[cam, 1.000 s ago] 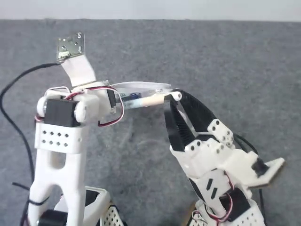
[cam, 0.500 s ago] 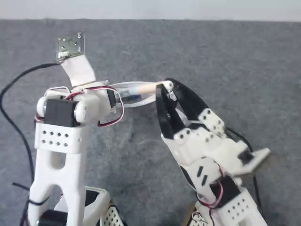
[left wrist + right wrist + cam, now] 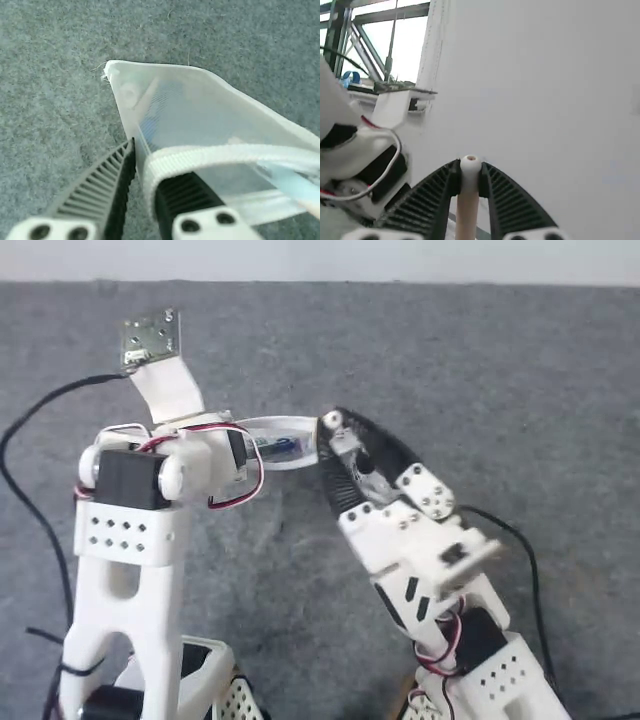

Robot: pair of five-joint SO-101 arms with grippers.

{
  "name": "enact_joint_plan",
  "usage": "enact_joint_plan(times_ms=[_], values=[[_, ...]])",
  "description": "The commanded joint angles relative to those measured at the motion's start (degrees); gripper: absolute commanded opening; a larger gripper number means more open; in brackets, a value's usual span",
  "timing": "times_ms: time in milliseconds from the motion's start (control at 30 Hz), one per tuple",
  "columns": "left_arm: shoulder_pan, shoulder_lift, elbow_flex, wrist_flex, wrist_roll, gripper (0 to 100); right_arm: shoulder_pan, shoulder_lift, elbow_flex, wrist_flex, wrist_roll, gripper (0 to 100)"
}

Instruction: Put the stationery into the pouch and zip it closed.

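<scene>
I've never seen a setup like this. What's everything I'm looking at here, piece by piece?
pouch: one, see-through with a white zip band, gripped at its mouth.
pen: one, cream with a round white end, at the pouch's mouth.
blue item: one, inside the pouch.
mat: one, grey, covering the table.
cables: two, black, lying beside the arms.
left gripper: one, black, shut on the pouch.
right gripper: one, black, shut on the pen.
arms: two, white, side by side.
</scene>
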Motion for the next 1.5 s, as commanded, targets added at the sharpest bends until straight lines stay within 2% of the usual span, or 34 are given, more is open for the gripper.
enact_joint_plan(times_ms=[0,200,300,400,500,767,900,1033,1100,1333,1467], values=[[0.09,-0.88,-1.45,-1.23,-0.44,1,-2.59,1.10,-3.96,1.63,7.03,0.6],[0.09,-0.70,-1.45,-1.23,-0.44,1,-3.30,6.64,-4.31,0.48,8.79,0.6],[0.09,-0.70,-1.45,-1.14,-0.44,1,-3.82,12.26,-3.69,-7.52,7.91,0.6],[0.00,-0.70,-1.36,-1.14,-0.44,1,-3.65,17.89,-3.16,-15.69,3.25,0.6],[0.00,-0.88,-0.57,-1.41,-0.44,1,-2.95,23.08,-2.81,-18.68,1.23,0.6],[0.00,-0.88,-0.31,-1.41,-0.44,1,-1.10,35.91,-3.08,-25.80,1.58,0.6],[0.00,-0.88,-0.31,-1.41,-0.44,1,-1.27,39.60,-4.04,-26.24,6.77,2.5],[0.00,-0.88,-0.31,-1.41,-0.44,1,-1.54,38.90,-2.99,-26.24,7.56,19.1],[0.00,-0.88,-0.31,-1.41,-0.44,1,-1.54,37.05,-2.46,-25.89,7.56,24.0],[0.00,-0.88,-0.22,-1.41,-0.53,1,-1.54,25.01,1.85,-25.27,5.80,14.5],[0.00,-0.88,-0.22,-1.41,-0.53,1,-1.54,17.27,2.11,-16.92,5.63,10.3]])
